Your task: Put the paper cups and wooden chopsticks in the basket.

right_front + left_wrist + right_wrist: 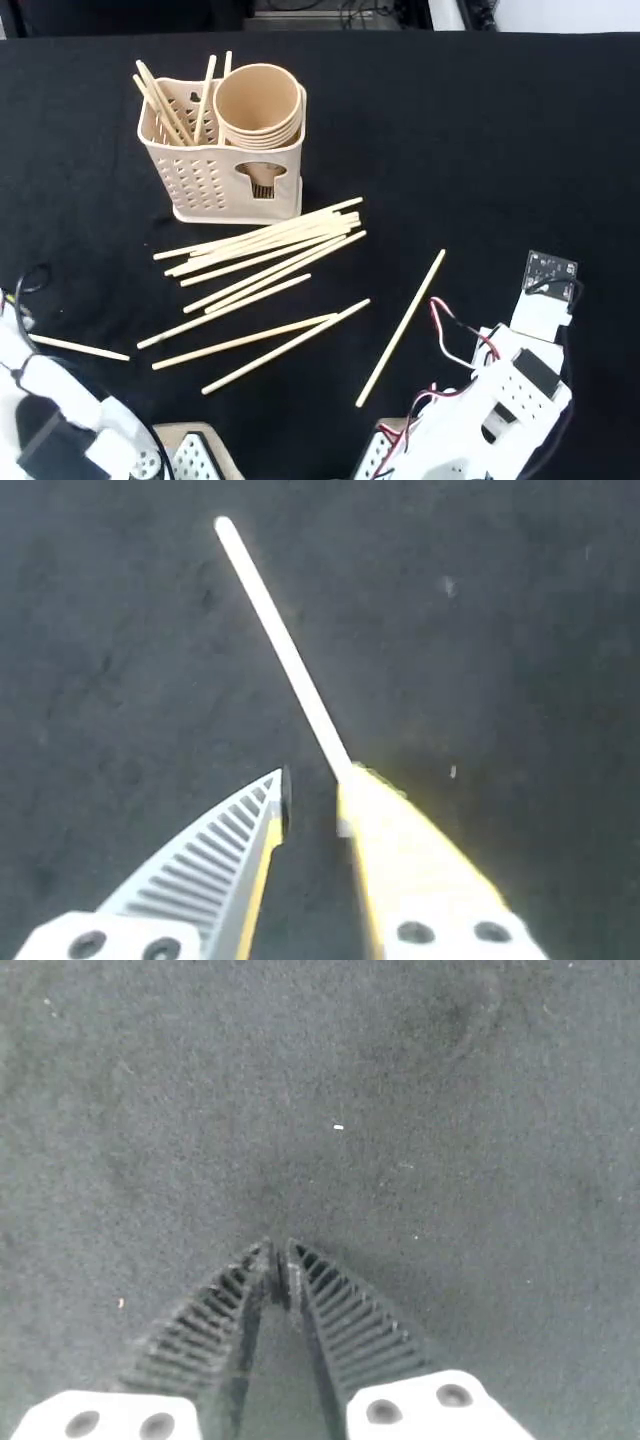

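Scanning the high view: basket (215, 190) far left, paper cups (258, 100) stacked inside beside a few sticks; loose chopsticks (265, 255) fanned mid-table, a lone chopstick (80, 347) near left. Left wrist view: left gripper (312, 798) parted by a narrow gap, holding nothing; what looks like the lone chopstick ends against one fingertip (352, 780), outside the gap. Closing here would likely flick it away, and an end grip would let it swing. Right wrist view: right gripper (278, 1260) closed on nothing, over bare cloth (400, 1080).

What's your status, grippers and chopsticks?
Left gripper open at one pale wooden chopstick. Right gripper shut, empty. Tan paper cups in beige perforated basket; chopsticks loose outside.
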You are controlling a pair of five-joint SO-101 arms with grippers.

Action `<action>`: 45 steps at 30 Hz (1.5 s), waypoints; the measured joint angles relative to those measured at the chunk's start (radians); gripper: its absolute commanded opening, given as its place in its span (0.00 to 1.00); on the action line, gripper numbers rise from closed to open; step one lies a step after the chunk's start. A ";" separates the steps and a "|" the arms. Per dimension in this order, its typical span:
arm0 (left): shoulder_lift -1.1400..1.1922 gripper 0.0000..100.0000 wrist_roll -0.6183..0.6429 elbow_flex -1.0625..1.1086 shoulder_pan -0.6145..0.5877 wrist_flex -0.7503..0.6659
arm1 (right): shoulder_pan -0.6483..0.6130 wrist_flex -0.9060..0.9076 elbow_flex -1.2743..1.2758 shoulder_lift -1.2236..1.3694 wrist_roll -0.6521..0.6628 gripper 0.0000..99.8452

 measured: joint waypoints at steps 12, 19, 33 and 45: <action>0.519 0.19 0.095 -0.514 -0.051 0.216 | -0.003 0.000 0.000 0.000 0.000 0.01; 0.626 0.19 0.048 -0.631 -0.075 0.293 | -0.005 0.000 0.000 0.000 0.000 0.01; 0.643 0.19 0.262 -0.624 -0.077 0.150 | -0.005 0.000 0.000 0.000 0.000 0.01; 0.652 0.15 0.275 -0.502 -0.083 -0.003 | -0.005 0.000 0.000 0.000 0.000 0.01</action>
